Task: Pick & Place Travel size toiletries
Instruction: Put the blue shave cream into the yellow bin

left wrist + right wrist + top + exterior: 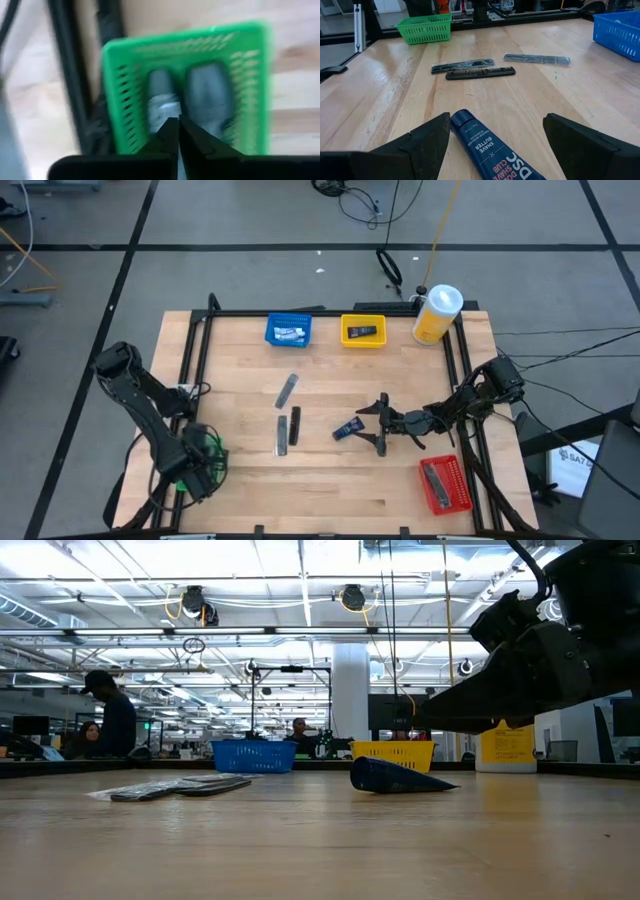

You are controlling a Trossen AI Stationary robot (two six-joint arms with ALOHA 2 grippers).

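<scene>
A dark blue shave-butter tube [487, 147] lies flat on the table, also visible in the high view [348, 428] and the low view [395, 776]. My right gripper [497, 125] is open and low over the table [381, 424]; its fingers stand on either side of the tube's end without touching it. Three flat dark toiletries [480, 73] lie farther toward the table's left [288, 428]. My left gripper [175, 131] is shut, hovering above the green bin [190, 55] at the table's near left [205, 455]. Two dark items [210, 97] lie in that bin.
A blue bin [288, 330] and a yellow bin [363, 330], each holding an item, stand at the far edge beside a big yellow bottle [437, 313]. A red bin [444, 483] with an item sits near right. People show in the room behind [110, 720].
</scene>
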